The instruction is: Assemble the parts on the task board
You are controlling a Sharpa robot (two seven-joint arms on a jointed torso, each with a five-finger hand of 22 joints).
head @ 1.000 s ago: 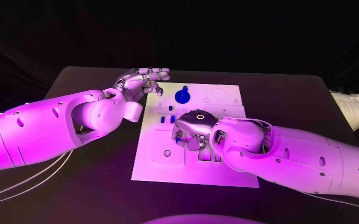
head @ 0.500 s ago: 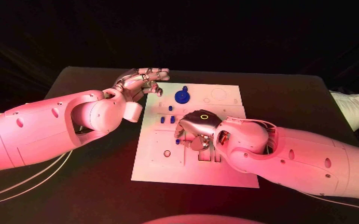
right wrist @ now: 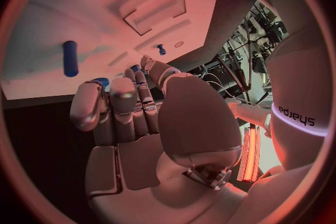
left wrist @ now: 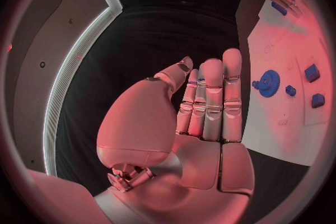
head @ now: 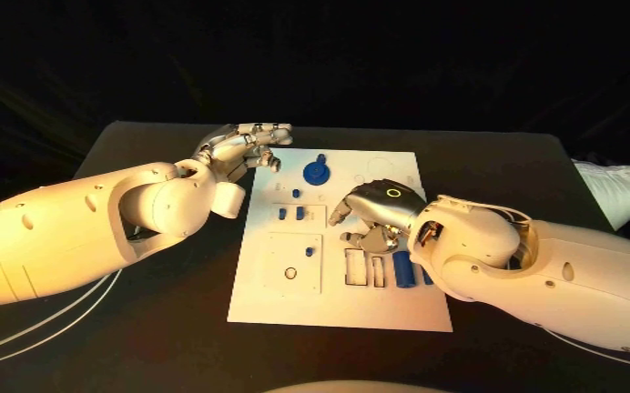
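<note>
Right hand (head: 374, 220) over board (head: 263, 297), fingers curled, seemingly empty. Left hand (head: 243, 145) open, idle. Blue pegs (head: 403, 267) small, rigid, slick: pinch mid-shaft.

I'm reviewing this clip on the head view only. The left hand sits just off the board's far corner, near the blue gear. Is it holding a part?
Observer: No. The left wrist view shows the left hand with a bare palm and its fingers straight, side by side. The blue gear lies on the task board beyond them.
Operator: And the right hand, over the middle of the board?
Observer: In the right wrist view the right hand has a bare palm and bent fingertips. A bit of blue shows just past them; I cannot tell whether it is pinched or lying on the board.
</note>
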